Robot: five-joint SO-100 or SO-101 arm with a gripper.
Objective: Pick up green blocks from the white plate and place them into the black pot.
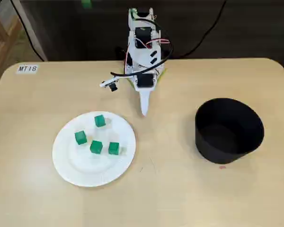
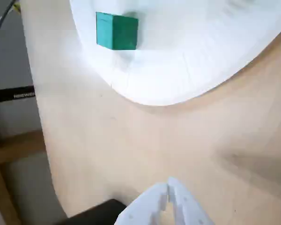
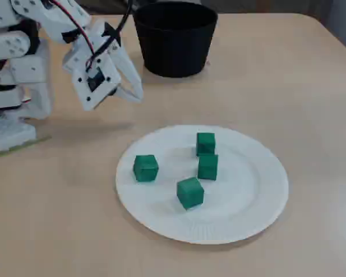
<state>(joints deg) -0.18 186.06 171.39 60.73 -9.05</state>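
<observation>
Beige tabletop (image 1: pixel 180 198): four green blocks (image 1: pixel 96 147) all on white plate (image 1: pixel 68 163), black pot (image 1: pixel 227 142) well apart, gripper (image 1: pixel 144 111) hovers near plate rim, fingers pressed together on nothing; judged pre-pick, next move needs opening over one block.

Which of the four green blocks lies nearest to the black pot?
The green block at the right of the plate in a fixed view; the other three lie farther left.
</observation>
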